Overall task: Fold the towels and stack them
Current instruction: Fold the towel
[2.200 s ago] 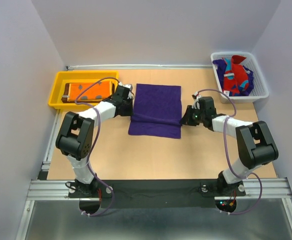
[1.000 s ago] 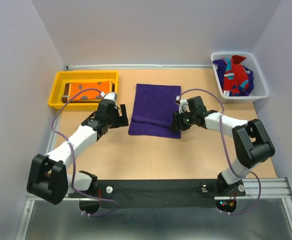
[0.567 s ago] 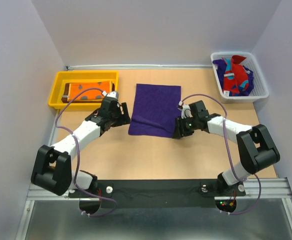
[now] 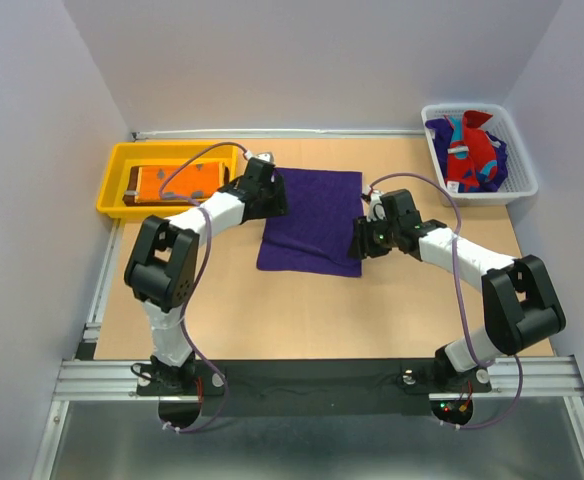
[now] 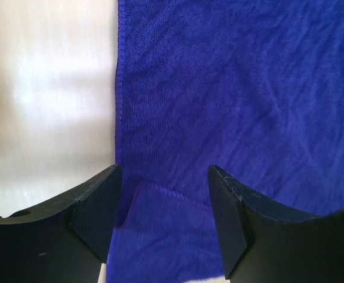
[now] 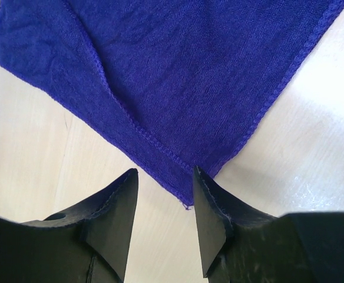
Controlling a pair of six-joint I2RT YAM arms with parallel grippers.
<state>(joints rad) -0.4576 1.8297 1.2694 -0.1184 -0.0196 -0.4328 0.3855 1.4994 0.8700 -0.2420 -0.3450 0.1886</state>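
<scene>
A deep purple towel lies spread on the table's middle, a layer folded over its near part. My left gripper is open over the towel's far left edge. In the left wrist view a small turned-over flap of purple cloth lies between the jaws. My right gripper is open at the towel's right edge. In the right wrist view a towel corner lies between the fingertips. An orange printed towel lies folded in the yellow tray, over a dark brown one.
A white mesh basket at the far right holds a red and teal towel and more purple cloth. Bare wooden table lies in front of the towel. Grey walls close off the back and sides.
My left arm moved a little farther up the towel's left edge. My right gripper shifted slightly along the right edge. The towel has not moved.
</scene>
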